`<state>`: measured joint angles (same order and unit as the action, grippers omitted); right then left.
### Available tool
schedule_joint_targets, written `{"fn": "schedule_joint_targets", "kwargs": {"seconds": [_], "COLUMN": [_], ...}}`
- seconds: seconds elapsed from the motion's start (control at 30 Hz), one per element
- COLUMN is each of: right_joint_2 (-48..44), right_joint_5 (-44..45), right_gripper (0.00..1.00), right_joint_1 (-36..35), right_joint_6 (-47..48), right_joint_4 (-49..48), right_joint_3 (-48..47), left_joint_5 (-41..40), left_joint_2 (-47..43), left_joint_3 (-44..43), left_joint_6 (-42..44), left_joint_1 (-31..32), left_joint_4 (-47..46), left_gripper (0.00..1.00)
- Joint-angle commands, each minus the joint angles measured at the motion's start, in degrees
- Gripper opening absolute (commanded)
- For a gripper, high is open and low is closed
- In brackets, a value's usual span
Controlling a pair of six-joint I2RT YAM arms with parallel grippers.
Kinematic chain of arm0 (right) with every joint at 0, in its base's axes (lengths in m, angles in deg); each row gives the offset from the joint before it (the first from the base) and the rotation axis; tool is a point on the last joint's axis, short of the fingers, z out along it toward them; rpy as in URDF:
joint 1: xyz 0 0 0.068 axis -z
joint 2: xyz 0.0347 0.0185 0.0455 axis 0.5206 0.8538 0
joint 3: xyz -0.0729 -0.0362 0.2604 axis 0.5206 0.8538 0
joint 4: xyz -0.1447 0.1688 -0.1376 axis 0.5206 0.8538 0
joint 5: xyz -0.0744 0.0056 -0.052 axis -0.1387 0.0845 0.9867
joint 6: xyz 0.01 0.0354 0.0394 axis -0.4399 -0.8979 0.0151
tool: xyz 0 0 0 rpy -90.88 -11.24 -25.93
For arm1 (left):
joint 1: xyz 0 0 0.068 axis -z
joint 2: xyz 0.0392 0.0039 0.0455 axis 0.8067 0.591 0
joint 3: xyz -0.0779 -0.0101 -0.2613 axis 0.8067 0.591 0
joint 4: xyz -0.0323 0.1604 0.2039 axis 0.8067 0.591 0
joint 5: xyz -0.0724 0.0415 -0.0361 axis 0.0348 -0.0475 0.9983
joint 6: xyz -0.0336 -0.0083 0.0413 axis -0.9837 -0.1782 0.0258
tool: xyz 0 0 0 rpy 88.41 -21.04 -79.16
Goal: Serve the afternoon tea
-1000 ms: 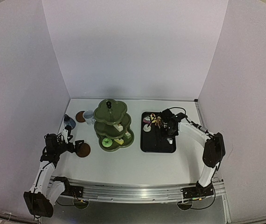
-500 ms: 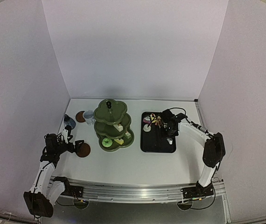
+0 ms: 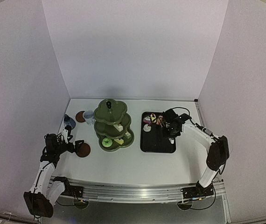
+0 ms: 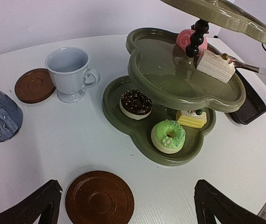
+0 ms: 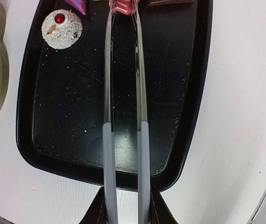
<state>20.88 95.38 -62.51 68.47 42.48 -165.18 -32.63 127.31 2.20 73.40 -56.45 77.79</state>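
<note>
Olive-green scalloped stand point(image 4: 170, 154) centre-left on counter point(image 3: 133, 163). Bottom tier: chocolate doughnut point(image 4: 136, 103), green doughnut point(image 4: 168, 136), yellow slice point(image 4: 192, 118). Middle tier: pink roll point(image 4: 187, 39), white slice point(image 4: 215, 65). White mug point(image 4: 70, 72) beside far coaster point(image 4: 34, 85), blue-grey pot point(image 4: 0, 114) at left. Black tray point(image 5: 179, 140) holds white cherry-topped cake point(image 5: 61, 29). There right tool point(image 5: 126, 210) clamps tongs point(image 5: 123, 93), tips pinching pink striped cake point(image 5: 123, 6). By near coaster point(image 4: 99, 198), left tool point(image 4: 127, 186) spread wide.
</note>
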Motion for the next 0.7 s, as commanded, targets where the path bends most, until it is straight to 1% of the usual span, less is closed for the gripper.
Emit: {"fn": "schedule_joint_targets", "kwargs": {"seconds": [0.0,0.23,0.33,0.43,0.53,0.67], "right_joint_2": [-5.6,-8.9,-11.2,-13.4,-13.9,-11.3], "right_joint_5": [0.6,0.7,1.7,3.4,5.1,7.9], "right_gripper": [0.0,0.0,0.0,0.0,0.0,0.0], "right_joint_1": [0.4,0.0,-0.7,-1.5,-3.1,-8.4], "right_joint_6": [-0.2,-0.5,0.2,1.2,3.2,7.7], "right_joint_4": [-0.9,-0.8,-0.8,-0.8,-0.8,-1.0], "right_joint_3": [0.4,0.7,-1.5,-6.4,-13.4,-24.4], "left_joint_5": [0.3,0.3,0.3,0.3,0.4,0.2], "left_joint_2": [-0.8,-0.7,-0.6,-0.5,-0.5,-0.7], "left_joint_3": [0.2,0.2,0.1,0.0,-0.1,-0.3], "left_joint_6": [0.5,0.3,0.2,-0.1,-0.2,-0.4], "left_joint_1": [-0.2,-0.2,-0.3,-0.3,-0.2,-0.3], "left_joint_4": [-2.1,-2.1,-2.2,-2.4,-2.4,-2.3], "left_gripper": [1.0,1.0,1.0,1.0,1.0,1.0]}}
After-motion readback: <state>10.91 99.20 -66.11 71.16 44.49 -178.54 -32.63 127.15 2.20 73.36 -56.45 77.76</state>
